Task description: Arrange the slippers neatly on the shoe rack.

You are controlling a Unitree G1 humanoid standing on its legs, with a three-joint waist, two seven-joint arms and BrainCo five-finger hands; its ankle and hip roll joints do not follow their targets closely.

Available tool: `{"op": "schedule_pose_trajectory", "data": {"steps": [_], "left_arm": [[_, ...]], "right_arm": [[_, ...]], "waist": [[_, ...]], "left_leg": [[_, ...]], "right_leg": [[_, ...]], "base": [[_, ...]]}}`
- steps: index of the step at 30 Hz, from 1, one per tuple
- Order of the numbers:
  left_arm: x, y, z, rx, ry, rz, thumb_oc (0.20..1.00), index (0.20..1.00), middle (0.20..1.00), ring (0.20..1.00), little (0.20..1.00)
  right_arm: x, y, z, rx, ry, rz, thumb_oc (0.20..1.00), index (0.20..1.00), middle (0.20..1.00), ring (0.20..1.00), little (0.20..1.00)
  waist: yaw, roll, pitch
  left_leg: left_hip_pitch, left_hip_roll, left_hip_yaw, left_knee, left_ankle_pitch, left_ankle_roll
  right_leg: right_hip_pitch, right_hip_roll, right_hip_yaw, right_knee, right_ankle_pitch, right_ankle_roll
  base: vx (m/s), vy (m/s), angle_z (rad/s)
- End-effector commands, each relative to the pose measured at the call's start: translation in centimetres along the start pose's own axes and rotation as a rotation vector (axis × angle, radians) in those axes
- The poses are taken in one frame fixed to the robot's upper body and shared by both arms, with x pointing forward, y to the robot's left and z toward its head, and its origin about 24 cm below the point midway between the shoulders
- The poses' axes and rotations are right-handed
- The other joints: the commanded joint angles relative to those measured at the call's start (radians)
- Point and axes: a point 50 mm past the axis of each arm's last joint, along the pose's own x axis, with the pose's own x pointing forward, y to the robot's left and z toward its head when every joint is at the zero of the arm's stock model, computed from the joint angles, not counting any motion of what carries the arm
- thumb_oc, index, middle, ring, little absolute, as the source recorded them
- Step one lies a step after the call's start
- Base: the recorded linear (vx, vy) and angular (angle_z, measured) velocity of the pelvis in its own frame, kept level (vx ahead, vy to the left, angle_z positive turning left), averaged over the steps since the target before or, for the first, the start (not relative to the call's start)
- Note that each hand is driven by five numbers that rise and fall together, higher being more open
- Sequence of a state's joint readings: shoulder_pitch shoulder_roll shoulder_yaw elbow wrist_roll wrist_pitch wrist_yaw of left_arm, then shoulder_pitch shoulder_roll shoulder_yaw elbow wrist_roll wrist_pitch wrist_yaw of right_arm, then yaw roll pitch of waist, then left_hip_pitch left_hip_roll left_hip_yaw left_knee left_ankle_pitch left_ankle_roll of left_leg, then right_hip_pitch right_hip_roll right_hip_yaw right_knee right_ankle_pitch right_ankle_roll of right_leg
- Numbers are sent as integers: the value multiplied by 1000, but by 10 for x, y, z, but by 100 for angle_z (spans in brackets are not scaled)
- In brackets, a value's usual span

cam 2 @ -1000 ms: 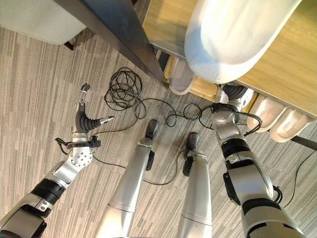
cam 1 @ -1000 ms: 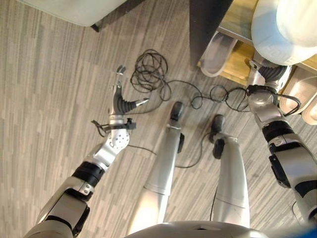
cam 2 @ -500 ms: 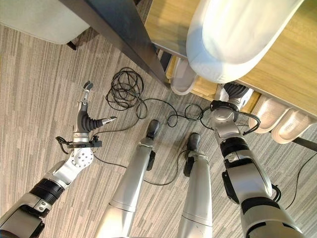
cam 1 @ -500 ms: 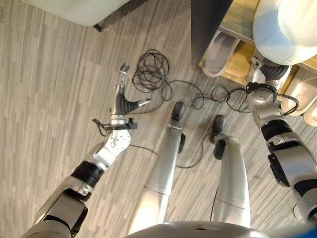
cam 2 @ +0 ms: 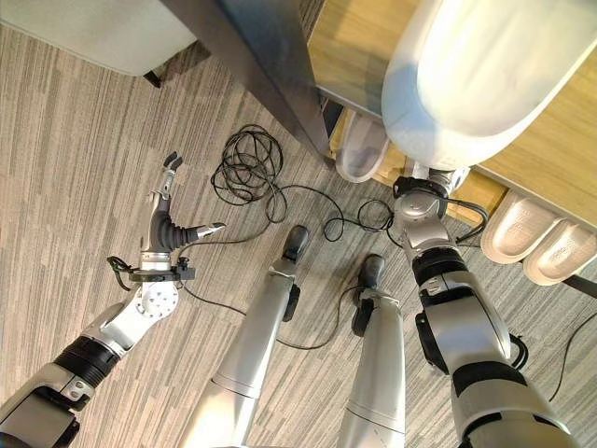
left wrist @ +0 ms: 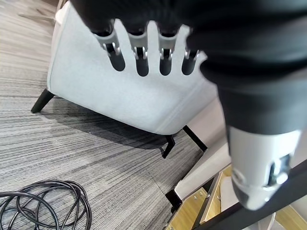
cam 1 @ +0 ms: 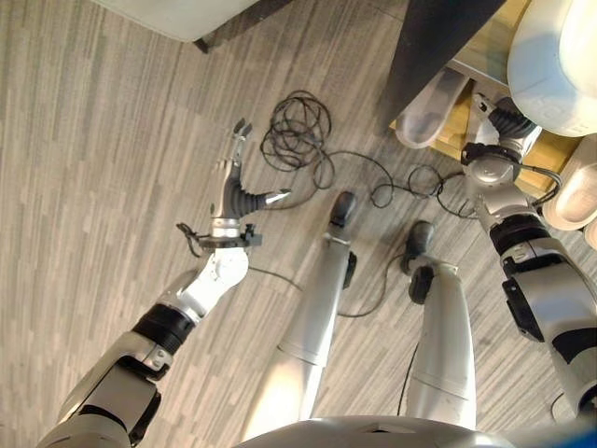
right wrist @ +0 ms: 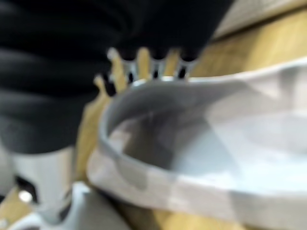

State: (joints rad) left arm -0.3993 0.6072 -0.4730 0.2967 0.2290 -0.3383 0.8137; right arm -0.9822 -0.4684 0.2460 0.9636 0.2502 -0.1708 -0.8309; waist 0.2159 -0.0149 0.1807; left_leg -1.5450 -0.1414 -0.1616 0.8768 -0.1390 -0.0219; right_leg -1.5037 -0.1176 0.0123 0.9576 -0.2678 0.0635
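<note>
The slipper I am working with lies on the lower shelf of the shoe rack, partly hidden under the big pale grey one on the top board at about 1 o'clock from my head. My right hand is up against its heel end: in the right wrist view my fingertips sit at the slipper's rim, while my thumb is beside its near wall. That hand is open against the slipper, not gripping it. On the same shelf, more pale slippers stand side by side at 3 o'clock, and another slipper sits just inside the rack's dark post. My left hand hangs over the striped floor at 10 o'clock, well apart from the rack, fingers straight and spread, holding nothing. A pale grey chair on dark legs stands beyond it at 11 o'clock.
</note>
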Motion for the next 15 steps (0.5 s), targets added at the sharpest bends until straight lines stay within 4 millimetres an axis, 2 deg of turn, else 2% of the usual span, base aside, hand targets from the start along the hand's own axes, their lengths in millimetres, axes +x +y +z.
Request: {"op": "schedule_pose_trajectory", "data": {"steps": [1,8,13,15], "left_arm": [[-5,7,4,10,-63,10,1000,1000,1000,1000,1000],[-4,8,3,21,-61,25,1000,1000,1000,1000,1000],[-8,7,0,22,-31,26,1000,1000,1000,1000,1000],[-9,6,-1,24,-27,21,1000,1000,1000,1000,1000]], "right_arm": [[1,3,22,110,-65,-38,1000,1000,1000,1000,1000],[-7,-3,3,117,-11,-83,1000,1000,1000,1000,1000],[-27,-7,-24,110,38,-63,1000,1000,1000,1000,1000],[-31,-7,-28,106,44,-58,1000,1000,1000,1000,1000]], "waist": [[-8,39,7],[-13,40,15],[-27,43,22],[-27,43,24]], "left_leg": [[-17,-15,21,-76,-18,55],[-11,-12,29,-80,-18,57],[-5,-8,35,-84,-13,56],[-1,-6,36,-87,-12,56]], "right_leg": [[60,26,28,-36,-1,-18],[62,28,24,-39,3,-18],[62,34,28,-38,13,-15],[66,33,29,-41,14,-14]], "base": [[0,0,0],[0,0,0],[0,0,0],[0,0,0]]}}
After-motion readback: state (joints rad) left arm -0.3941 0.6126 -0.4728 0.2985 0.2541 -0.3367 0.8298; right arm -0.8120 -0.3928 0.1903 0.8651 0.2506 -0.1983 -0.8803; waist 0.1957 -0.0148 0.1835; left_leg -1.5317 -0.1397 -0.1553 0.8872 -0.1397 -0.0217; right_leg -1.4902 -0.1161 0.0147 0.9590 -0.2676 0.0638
